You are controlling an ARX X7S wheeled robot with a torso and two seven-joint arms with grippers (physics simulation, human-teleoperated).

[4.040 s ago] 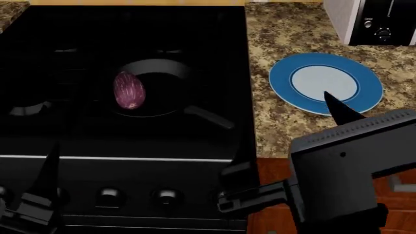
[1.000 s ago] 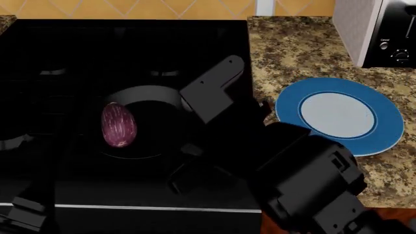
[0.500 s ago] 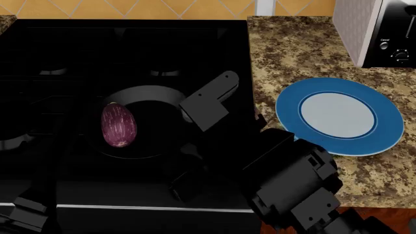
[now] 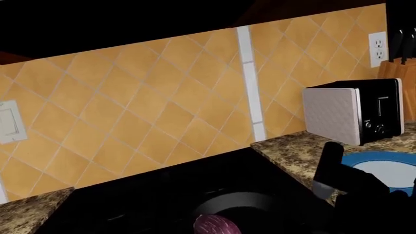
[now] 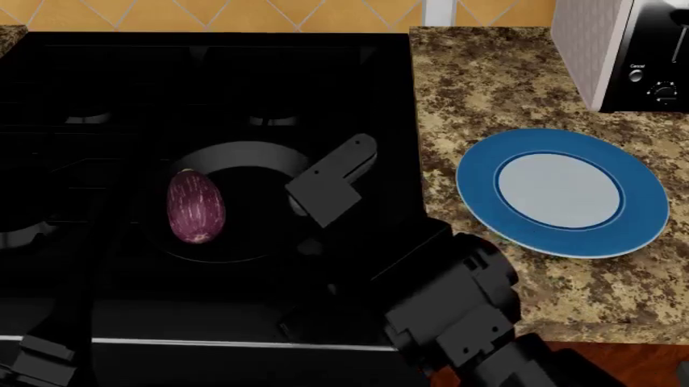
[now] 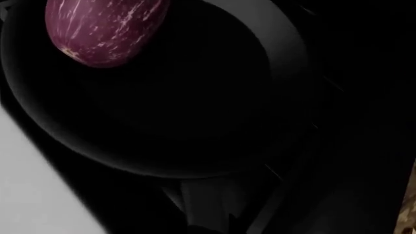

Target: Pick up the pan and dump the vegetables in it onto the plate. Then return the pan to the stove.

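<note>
Right gripper (image 5: 323,242), whose jaw state I cannot tell against the dark, hangs just above the short straight handle (image 6: 204,202) of the round black frying pan (image 5: 253,201) on the black cooktop (image 5: 129,81), handle pointing toward this nearer right arm.

The setting is a simulated domestic kitchen. Indicators: a large black cooktop (image 5: 215,89) with dark grates, set into a speckled brown granite countertop (image 5: 485,89); an orange diagonal-tiled backsplash (image 4: 149,107); a white-and-black toaster (image 4: 354,117) standing on the counter; a wooden knife block (image 4: 398,68); and a white wall outlet (image 4: 377,48) above the counter.
</note>
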